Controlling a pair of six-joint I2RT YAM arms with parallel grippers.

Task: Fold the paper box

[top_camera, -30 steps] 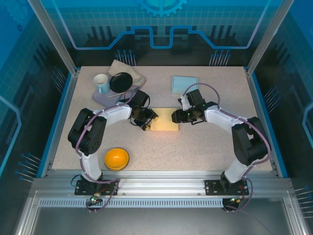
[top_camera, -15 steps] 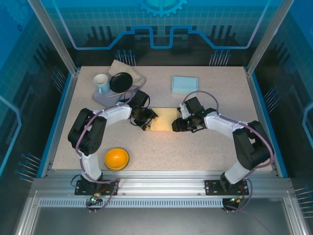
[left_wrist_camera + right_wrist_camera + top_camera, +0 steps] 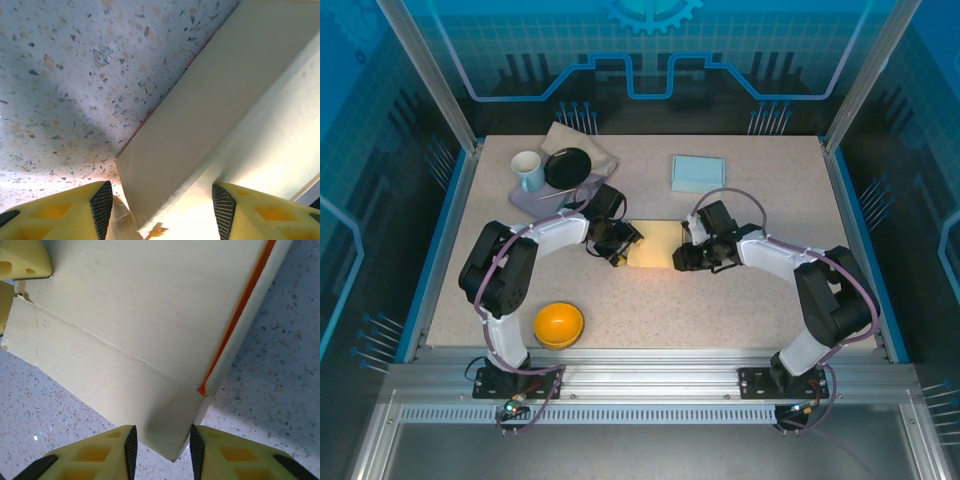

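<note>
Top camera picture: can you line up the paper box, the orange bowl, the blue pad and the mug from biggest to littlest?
1. paper box, though its ends are partly covered.
2. orange bowl and blue pad: they look about the same, so no ranking.
3. mug, the smallest.

Paper box (image 3: 150, 315) is showing matt, faintly fibrous cream cardboard with an orange-printed edge. Table (image 3: 60, 75) is presenting a smooth, speckled, stone-like top. Right gripper (image 3: 162, 450) is displaying yellow plastic fingers with black ribbed pads (image 3: 131, 447). Bowl (image 3: 559, 323) is gleaming glossy orange.
</note>
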